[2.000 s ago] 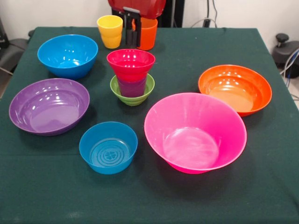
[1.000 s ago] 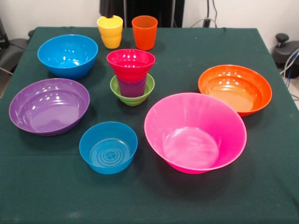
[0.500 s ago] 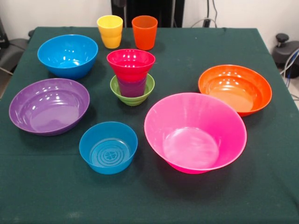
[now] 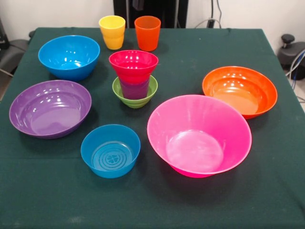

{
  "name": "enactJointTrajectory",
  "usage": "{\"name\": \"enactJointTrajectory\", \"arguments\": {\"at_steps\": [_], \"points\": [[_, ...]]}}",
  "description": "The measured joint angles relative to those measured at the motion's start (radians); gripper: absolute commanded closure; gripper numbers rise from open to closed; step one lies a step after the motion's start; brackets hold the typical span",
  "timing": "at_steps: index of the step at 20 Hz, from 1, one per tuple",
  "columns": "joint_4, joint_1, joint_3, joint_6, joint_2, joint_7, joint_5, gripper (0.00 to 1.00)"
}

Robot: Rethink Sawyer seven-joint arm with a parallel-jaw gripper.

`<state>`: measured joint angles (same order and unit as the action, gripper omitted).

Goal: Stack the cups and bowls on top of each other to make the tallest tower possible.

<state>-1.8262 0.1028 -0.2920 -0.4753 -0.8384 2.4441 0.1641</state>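
The arm has withdrawn, leaving the pincer out of sight (state unknowable). The yellow cup and orange cup stand apart behind the tower, red bowl topmost.

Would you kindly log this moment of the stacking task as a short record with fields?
tower: green bowl holding purple cup, red bowl on top
loose cups: yellow cup and orange cup, upright, side by side, apart
unstacked bowls: large pink bowl, orange bowl, purple bowl, two blue bowls
gripper: not in view
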Motion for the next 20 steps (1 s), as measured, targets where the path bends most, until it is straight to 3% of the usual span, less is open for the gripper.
{"name": "enactJointTrajectory", "arguments": {"at_steps": [15, 20], "points": [[0.000, 0.000, -0.043, 0.024, 0.135, 0.028, 0.113, 1.00], [0.000, -0.034, -0.077, 0.029, 0.185, 0.056, 0.173, 1.00]]}}
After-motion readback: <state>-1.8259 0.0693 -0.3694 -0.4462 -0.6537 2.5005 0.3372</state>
